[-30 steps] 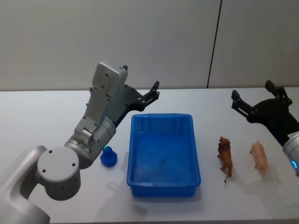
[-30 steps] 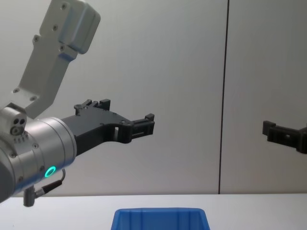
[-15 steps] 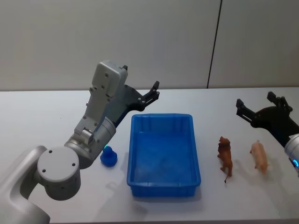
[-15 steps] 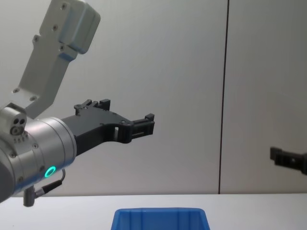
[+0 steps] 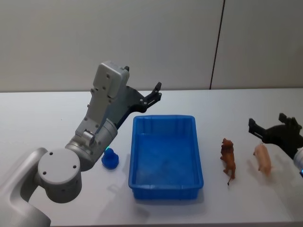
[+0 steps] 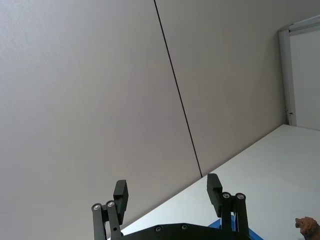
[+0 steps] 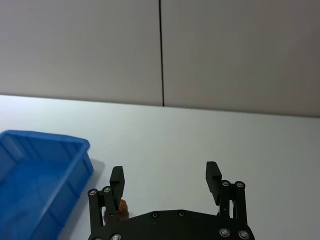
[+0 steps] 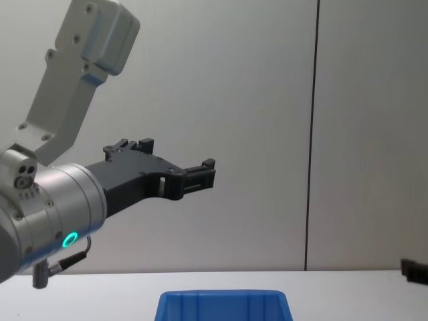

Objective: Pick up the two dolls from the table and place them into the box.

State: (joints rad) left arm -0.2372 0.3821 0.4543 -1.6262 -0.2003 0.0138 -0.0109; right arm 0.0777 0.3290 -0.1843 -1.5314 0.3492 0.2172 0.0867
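The blue box (image 5: 164,118) sits mid-table on the white table (image 5: 47,118). To its right lie the two dolls: a reddish-brown one (image 5: 228,159) and, further right, a peach one (image 5: 262,159). My right gripper (image 5: 268,121) hangs open just behind and above the peach doll, holding nothing. In the right wrist view its fingers (image 7: 117,178) stand wide apart, with the brown doll (image 7: 121,208) peeking by one finger and the box (image 7: 75,145) to the side. My left gripper (image 5: 157,91) is raised over the box's far left corner, open and empty; it also appears in the left wrist view (image 6: 168,190) and the chest view (image 8: 204,171).
A small blue object (image 5: 110,159) stands on the table left of the box, under my left forearm. The chest view catches the box's far rim (image 8: 224,295) and my right gripper's tip (image 8: 414,269) at the right edge. A grey wall rises behind the table.
My right gripper has come down and back toward the peach doll, still open. The left arm, the box and both dolls have not moved.
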